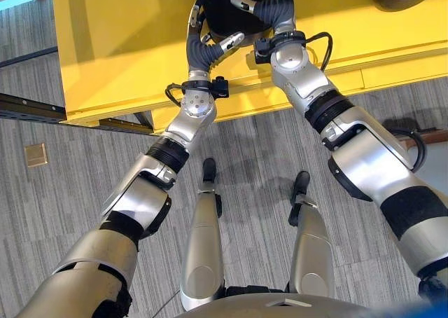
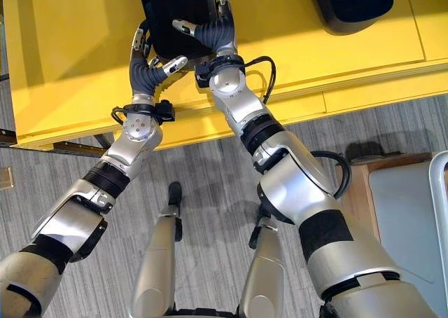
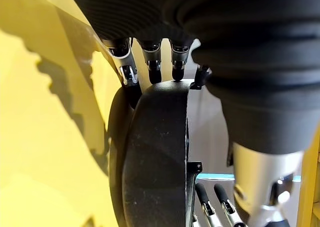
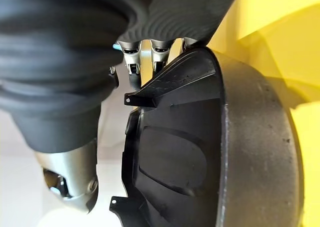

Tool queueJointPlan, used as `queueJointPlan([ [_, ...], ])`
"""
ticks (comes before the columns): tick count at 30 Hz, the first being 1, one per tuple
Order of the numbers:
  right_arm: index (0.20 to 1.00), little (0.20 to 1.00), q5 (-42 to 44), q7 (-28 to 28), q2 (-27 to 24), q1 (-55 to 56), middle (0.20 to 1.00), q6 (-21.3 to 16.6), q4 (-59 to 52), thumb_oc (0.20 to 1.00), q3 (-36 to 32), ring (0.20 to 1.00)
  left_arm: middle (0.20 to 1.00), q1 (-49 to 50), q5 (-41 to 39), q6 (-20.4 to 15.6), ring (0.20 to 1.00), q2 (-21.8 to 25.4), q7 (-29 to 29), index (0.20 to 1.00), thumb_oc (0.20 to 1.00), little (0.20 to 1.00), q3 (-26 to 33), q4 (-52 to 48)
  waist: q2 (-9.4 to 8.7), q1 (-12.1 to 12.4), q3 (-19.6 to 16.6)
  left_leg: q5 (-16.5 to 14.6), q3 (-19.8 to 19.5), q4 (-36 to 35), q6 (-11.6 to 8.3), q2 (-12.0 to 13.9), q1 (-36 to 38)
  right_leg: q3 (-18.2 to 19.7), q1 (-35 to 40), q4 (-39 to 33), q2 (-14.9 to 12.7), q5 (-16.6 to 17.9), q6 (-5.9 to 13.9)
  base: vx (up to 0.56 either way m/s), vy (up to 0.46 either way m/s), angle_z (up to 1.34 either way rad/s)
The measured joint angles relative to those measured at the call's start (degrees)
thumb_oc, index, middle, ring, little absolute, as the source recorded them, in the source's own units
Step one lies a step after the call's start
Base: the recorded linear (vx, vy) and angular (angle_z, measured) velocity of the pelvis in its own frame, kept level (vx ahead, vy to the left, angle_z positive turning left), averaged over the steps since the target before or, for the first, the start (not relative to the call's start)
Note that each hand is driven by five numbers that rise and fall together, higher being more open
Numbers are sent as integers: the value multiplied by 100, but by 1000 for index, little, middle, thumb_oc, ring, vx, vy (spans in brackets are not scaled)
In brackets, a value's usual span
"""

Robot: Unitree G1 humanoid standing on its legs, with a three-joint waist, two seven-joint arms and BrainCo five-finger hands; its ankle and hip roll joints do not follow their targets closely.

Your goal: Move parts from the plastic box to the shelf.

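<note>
Together, the robot's left hand (image 2: 143,64) and right hand (image 2: 210,29) flank a black moulded part (image 2: 175,10) from opposite sides, with it resting on the yellow bench (image 2: 63,59). Seen from each wrist, the fingers (image 3: 152,62) of the left hand extend straight to the part's rounded rim, while those of the right hand (image 4: 131,62) reach straight along its outer side. Along the bench, a second black part (image 2: 353,3) lies well apart from the first one.
</note>
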Motion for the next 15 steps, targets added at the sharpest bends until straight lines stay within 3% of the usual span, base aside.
queueJointPlan([
  [15, 1000, 1000, 162, 23, 0, -203, 1000, 11, 91, 1000, 202, 1000, 1000, -82, -68, 33, 1000, 70, 19, 1000, 1000, 1000, -50, 78, -1, -11, 0, -1, 0, 10, 2, -5, 10, 6, 5, 17, -4, 10, 13, 0, 0, 0],
])
